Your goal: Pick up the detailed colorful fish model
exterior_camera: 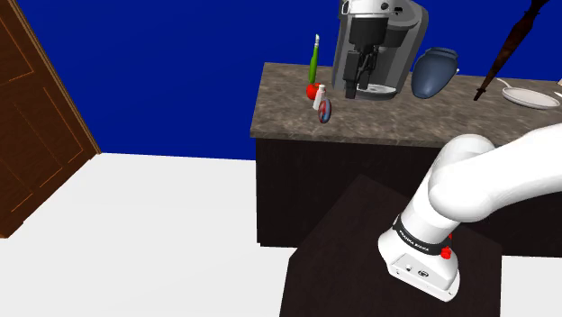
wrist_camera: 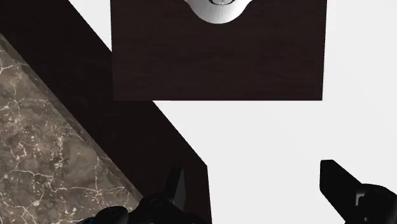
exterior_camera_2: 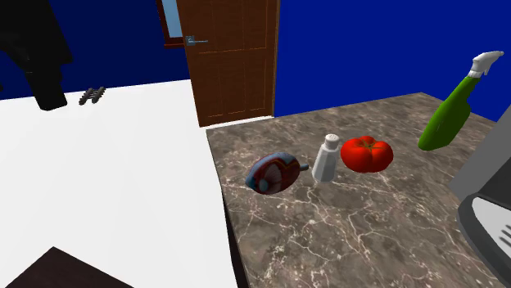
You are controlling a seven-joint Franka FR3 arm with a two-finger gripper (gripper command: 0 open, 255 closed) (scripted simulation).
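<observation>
Shoulder view: the fish model point(exterior_camera: 324, 110) sits on the marbled bench point(exterior_camera: 405, 122), toward that view's left end and near the front edge. It's in a tight cluster: white shaker point(exterior_camera: 319, 97) and red tomato point(exterior_camera: 312, 90) just beside it, green spray bottle point(exterior_camera: 314, 61) behind. The coffee machine point(exterior_camera: 376, 45) is further to the view's right, clear of it. The white arm point(exterior_camera: 486, 176) rises from the dark stand point(exterior_camera: 360, 234) and out of view to the right, its hand hanging high, well apart from the fish model. My read: you've got the whole reach ahead of you.

Second exterior view: the fish model point(exterior_camera_2: 274, 173), red and blue, lies low on the bench close to the edge that faces the white floor point(exterior_camera_2: 123, 180). The shaker stands just beside one end; I can't tell if they touch. The tomato is beyond the shaker. The floor side is open, so that's probably your clean approach. Come from above and close across the narrow body. The risk is clipping the shaker and tipping it, or nudging the rounded fish model so it rolls out of line.

Wrist view: the hand point(wrist_camera: 251, 168) looks down on the stand top and floor, with the bench corner off to one side. Its fingers point(wrist_camera: 340, 181) stand apart, nothing between them. It's open because nothing has been grasped yet. I judge the approach as not yet begun.
</observation>
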